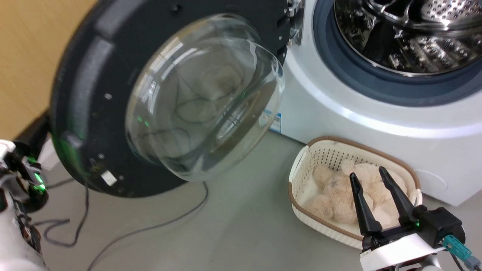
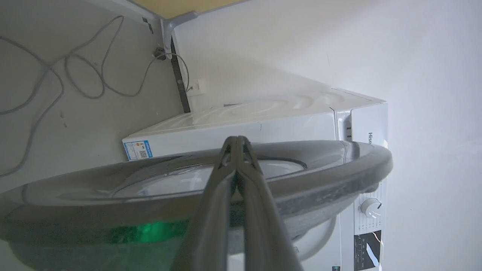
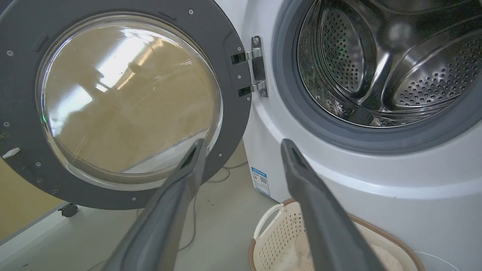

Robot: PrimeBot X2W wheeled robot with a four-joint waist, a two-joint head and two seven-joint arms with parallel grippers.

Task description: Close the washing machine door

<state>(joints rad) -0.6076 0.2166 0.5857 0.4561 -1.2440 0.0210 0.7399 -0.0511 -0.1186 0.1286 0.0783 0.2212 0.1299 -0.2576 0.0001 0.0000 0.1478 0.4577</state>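
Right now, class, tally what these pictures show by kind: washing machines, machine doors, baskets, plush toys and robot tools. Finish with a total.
washing machine: 1
washing machine door: 1
basket: 1
plush toy: 1
tools: 2, the left tool and the right tool
Total: 6

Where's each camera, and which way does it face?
Head view: from the head, down at the open round black-rimmed glass washing machine door, white washing machine, white woven basket; right gripper lower right, pale left forearm lower left.
Left wrist view: left wrist, facing the machine across the door's outer rim; shut left gripper centre.
Right wrist view: right wrist, facing the door's inner side and steel drum; open fingers.
Shared: head and right wrist views show door, drum, basket.
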